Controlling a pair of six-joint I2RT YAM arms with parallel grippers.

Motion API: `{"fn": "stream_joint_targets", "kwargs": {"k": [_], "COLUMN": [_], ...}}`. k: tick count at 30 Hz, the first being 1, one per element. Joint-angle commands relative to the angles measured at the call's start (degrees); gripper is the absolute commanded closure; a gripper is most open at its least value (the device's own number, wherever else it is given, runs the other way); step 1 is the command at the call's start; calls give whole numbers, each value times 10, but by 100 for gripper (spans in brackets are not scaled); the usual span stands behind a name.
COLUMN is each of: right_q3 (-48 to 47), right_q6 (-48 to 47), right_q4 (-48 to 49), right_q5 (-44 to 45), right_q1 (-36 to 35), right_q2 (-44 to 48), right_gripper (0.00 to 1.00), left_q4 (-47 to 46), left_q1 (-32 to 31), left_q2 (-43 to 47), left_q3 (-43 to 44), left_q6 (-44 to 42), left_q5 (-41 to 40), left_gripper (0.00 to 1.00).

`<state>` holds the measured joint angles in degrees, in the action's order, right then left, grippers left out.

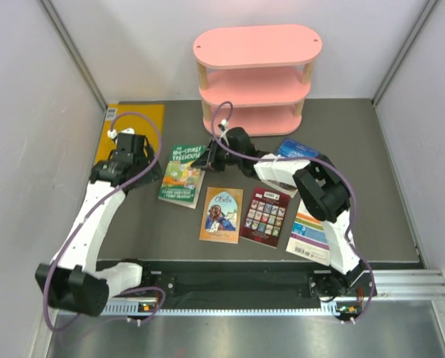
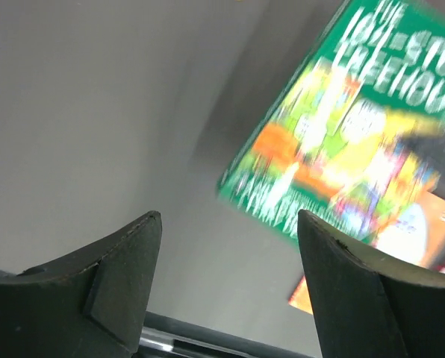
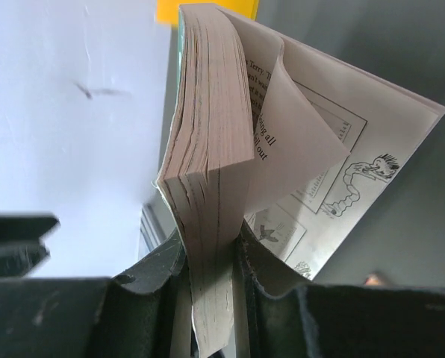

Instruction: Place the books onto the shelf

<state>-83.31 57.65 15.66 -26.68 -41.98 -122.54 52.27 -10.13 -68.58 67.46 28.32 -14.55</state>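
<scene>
Right gripper [image 3: 211,257] clamped on some pages of the green Treehouse book [image 1: 181,176], left gripper [image 2: 228,224] spread apart at 9 o'clock of it: lift slowly, keeping loose leaves gathered, toward shelf [image 1: 257,46] at 1 o'clock.

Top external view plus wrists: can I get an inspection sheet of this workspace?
Surface: dark mat, nothing spilled.
Job's things: green book in right hand; orange book, dark red book, blue book, striped book on mat; pink shelf holds none.
Clutter: yellow-orange rectangle, far left.
Hands: right hand shut on green book's pages; left hand open, empty.
Cables: purple cables loop along both arms.
Surroundings: pale walls; metal rail in front.
</scene>
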Motion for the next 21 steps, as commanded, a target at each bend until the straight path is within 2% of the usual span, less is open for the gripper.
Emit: {"fn": "stream_joint_targets", "kwargs": {"k": [1, 4, 9, 14, 15, 21], "right_q3": [-52, -52, -51, -47, -39, -4], "right_q6": [25, 60, 99, 91, 91, 97], "right_q4": [81, 125, 175, 162, 164, 185], "right_q5": [-34, -50, -69, -88, -91, -103], "right_q1": [20, 31, 43, 51, 53, 61], "right_q2": [20, 13, 7, 20, 24, 42], "right_gripper": [100, 100, 100, 100, 100, 100], "left_q4": [-86, -135, -288, -300, -298, -323], "left_q1": [-1, -1, -1, -1, -1, -1], "left_q2": [90, 152, 243, 266, 269, 272], "left_q3": [-75, -148, -283, -302, -303, -321], "left_q6": [49, 95, 145, 140, 142, 155], "left_q5": [57, 106, 189, 143, 124, 84], "left_gripper": [23, 24, 21, 16, 8, 7]}}
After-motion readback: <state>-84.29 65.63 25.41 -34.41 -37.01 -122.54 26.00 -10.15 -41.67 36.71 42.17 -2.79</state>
